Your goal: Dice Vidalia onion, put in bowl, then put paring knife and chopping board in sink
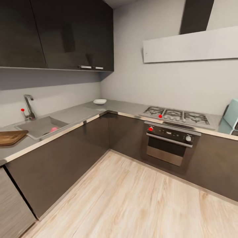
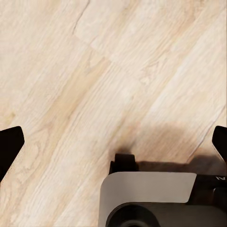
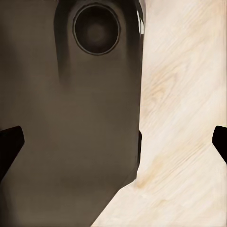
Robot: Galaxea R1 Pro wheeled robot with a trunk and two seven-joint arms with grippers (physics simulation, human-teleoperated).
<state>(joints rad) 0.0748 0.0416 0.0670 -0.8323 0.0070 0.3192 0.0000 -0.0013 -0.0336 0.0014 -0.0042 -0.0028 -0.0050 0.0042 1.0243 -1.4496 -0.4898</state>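
The head view covers an L-shaped kitchen. At far left, the chopping board (image 1: 11,137) lies on the countertop (image 1: 82,112), just beside the sink (image 1: 38,127). The chrome faucet (image 1: 29,107) stands behind the basin. The Vidalia onion (image 1: 53,129) rests inside the basin, near its front right corner. Further right, the white bowl (image 1: 99,101) sits in the counter corner — well apart from the sink. A gas hob (image 1: 177,116) and oven (image 1: 170,142) follow.

Left gripper (image 2: 113,142): fingers spread wide, empty, over the wood floor (image 2: 71,71). Right gripper (image 3: 113,142): fingers likewise apart, empty, over the robot's dark body (image 3: 71,118). All task items lie well apart from both grippers.
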